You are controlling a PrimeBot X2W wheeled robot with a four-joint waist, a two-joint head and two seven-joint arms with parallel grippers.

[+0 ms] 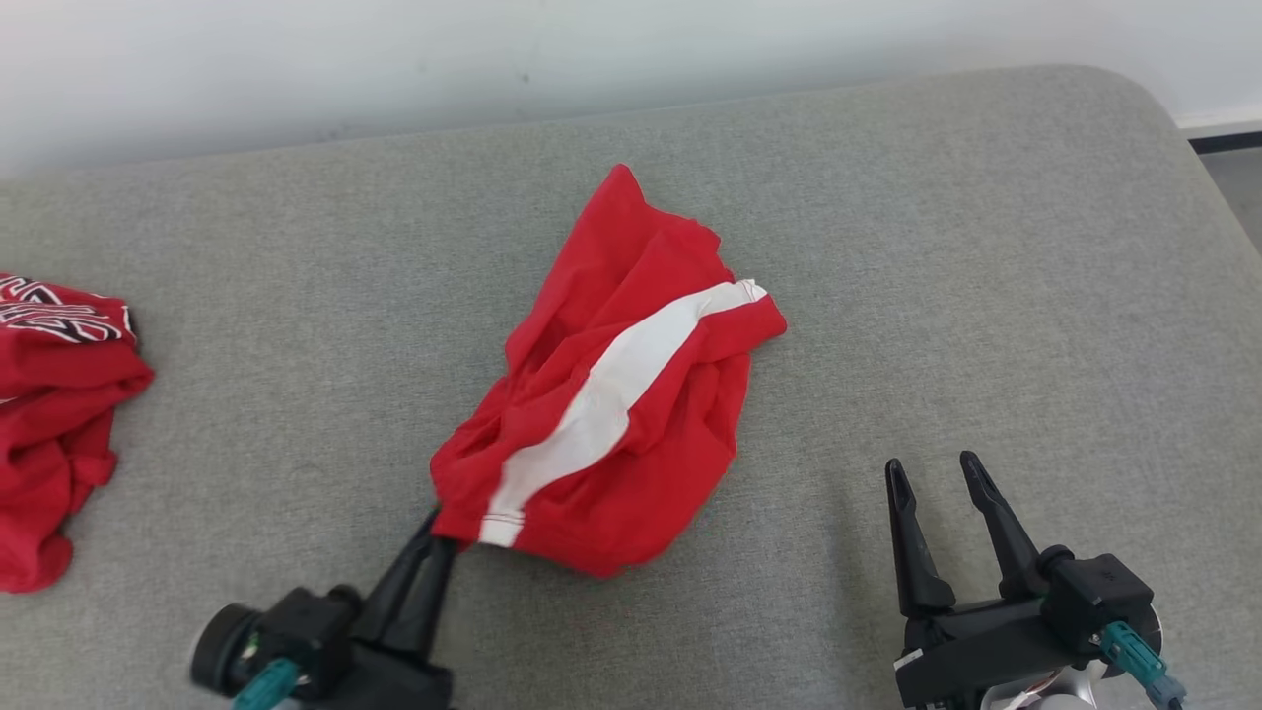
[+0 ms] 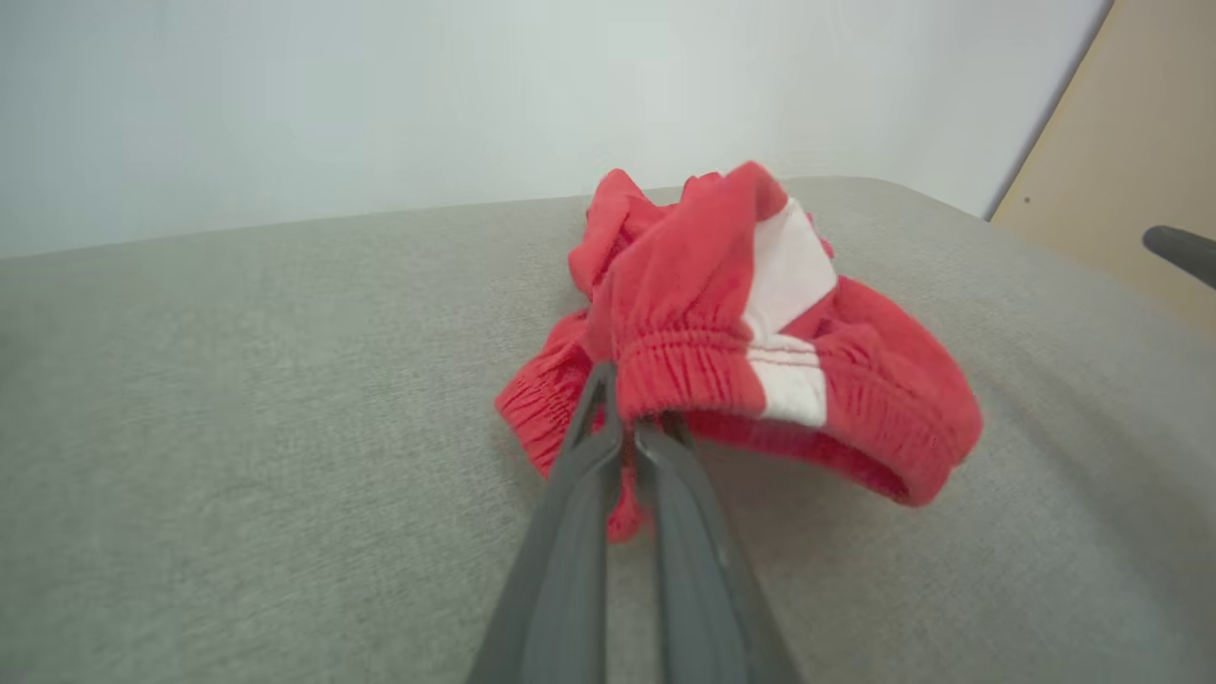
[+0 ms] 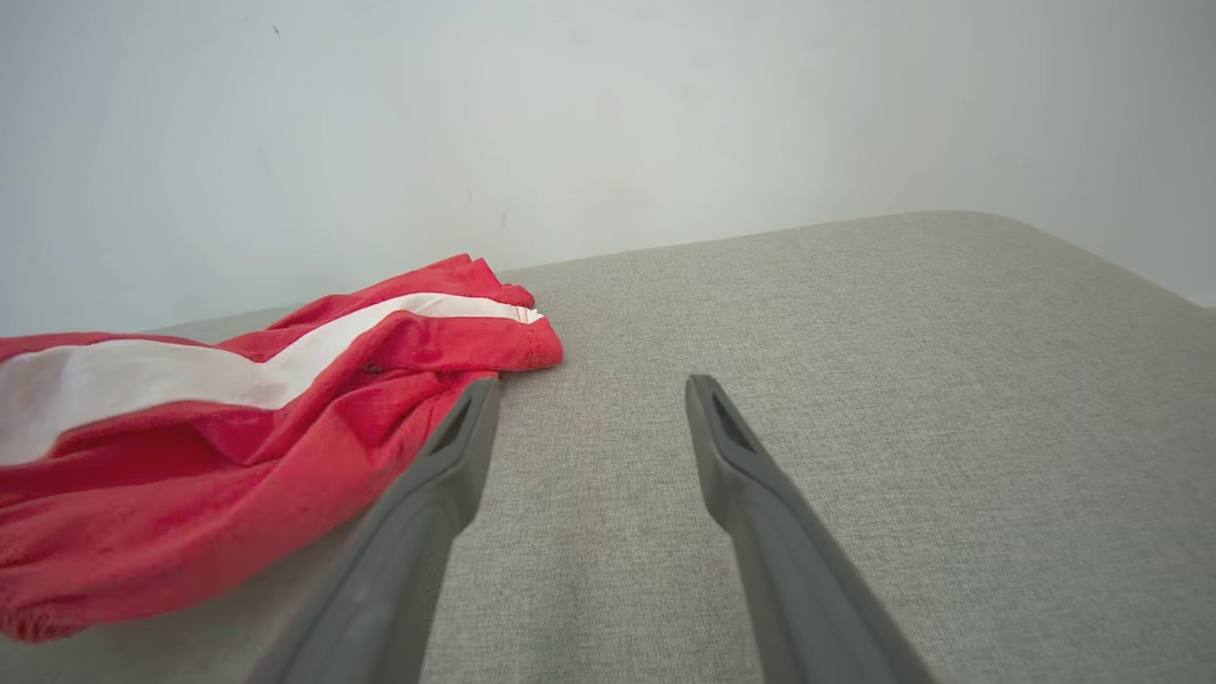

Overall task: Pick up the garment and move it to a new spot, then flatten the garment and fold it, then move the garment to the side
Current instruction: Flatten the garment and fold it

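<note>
Looking at your left gripper (image 1: 441,528), you find its two dark fingers clenched on the elastic waistband of the crumpled red fabric shorts with a white side stripe (image 1: 611,394), which lie in the middle of the grey fabric cushion (image 1: 937,247). Your right gripper (image 1: 932,463) is near the shorts' right side, fingers spread, grasping nothing. A second red printed garment (image 1: 49,434) lies far left.

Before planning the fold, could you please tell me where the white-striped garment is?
Head view: the garment lies centrally on the grey cushion, left gripper pinching its near-left waistband.
</note>
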